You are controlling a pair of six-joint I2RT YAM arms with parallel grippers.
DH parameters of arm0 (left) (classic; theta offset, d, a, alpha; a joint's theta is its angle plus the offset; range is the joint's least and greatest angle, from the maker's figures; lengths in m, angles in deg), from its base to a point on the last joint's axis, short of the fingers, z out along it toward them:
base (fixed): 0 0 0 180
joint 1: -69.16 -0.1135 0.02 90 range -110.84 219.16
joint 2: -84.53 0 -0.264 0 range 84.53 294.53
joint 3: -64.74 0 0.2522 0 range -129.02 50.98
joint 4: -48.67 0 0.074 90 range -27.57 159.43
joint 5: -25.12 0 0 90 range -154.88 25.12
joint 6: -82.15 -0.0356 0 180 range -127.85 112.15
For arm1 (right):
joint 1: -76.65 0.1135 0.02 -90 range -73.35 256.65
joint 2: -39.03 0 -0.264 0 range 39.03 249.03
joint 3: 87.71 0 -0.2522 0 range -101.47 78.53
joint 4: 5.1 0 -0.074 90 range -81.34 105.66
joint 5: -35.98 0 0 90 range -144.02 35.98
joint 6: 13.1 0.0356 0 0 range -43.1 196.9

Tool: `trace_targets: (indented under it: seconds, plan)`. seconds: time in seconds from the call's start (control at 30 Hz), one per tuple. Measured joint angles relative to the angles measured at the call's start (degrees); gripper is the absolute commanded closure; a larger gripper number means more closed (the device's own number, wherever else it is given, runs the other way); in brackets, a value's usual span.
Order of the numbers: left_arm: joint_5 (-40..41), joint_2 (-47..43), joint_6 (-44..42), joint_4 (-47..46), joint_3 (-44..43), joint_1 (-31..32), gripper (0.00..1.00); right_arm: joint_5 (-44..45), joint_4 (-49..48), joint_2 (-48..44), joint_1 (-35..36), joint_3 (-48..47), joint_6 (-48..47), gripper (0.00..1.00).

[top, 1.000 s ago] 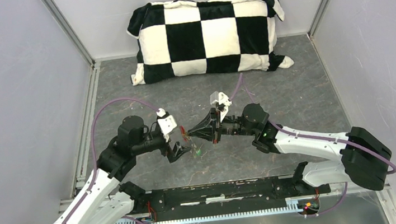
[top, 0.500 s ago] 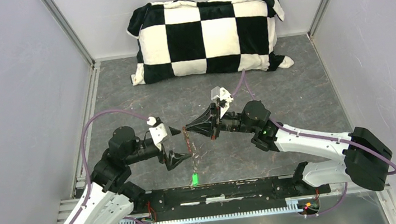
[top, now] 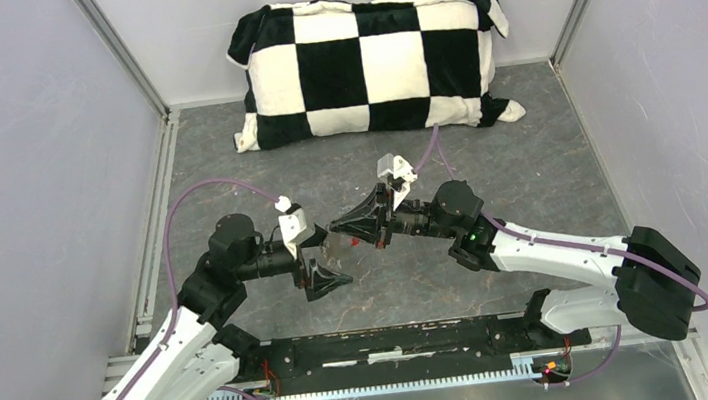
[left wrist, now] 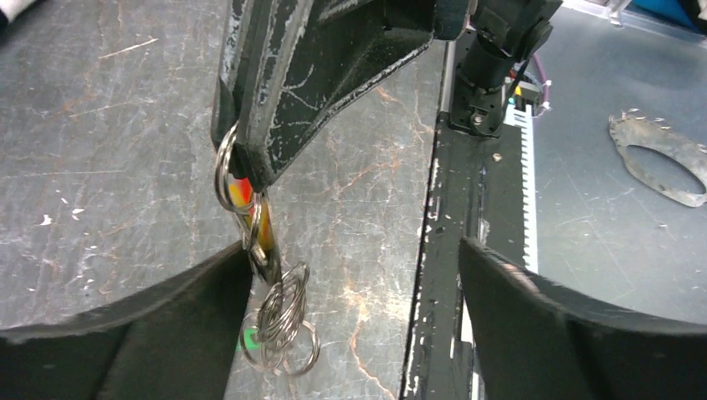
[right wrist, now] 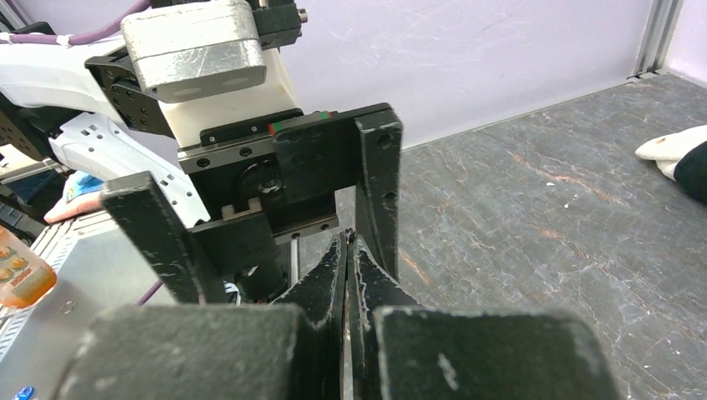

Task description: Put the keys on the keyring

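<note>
Dangling silver keyring [left wrist: 270,314], red tag [left wrist: 241,192]

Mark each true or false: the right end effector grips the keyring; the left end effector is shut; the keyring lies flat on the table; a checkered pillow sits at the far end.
1. The right end effector grips the keyring. True.
2. The left end effector is shut. False: it is open and holds nothing.
3. The keyring lies flat on the table. False: it hangs from the right end effector.
4. A checkered pillow sits at the far end. True.
</note>
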State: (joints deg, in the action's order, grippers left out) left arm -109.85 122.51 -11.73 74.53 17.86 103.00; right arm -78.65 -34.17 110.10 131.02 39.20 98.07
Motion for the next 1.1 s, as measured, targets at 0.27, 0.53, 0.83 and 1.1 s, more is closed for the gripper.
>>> trace_targets:
  seconds: [0.27,0.53,0.83,1.1]
  plan:
    - [5.7,1.4,-4.7,-0.9,0.2,0.0,0.70,0.5,0.0,0.0,0.3,0.0,0.2,1.00]
    - [7.8,2.4,-10.2,-1.5,0.3,0.0,0.98,0.8,0.1,0.0,0.3,0.0,1.7,0.68]
    - [15.2,1.8,-25.7,-1.8,2.0,0.0,0.98,5.2,8.0,-3.9,-0.9,-0.7,2.5,0.02]
    - [27.9,10.8,-46.9,-9.6,4.8,0.0,0.98,21.5,25.1,-19.7,-4.5,0.7,0.9,0.02]
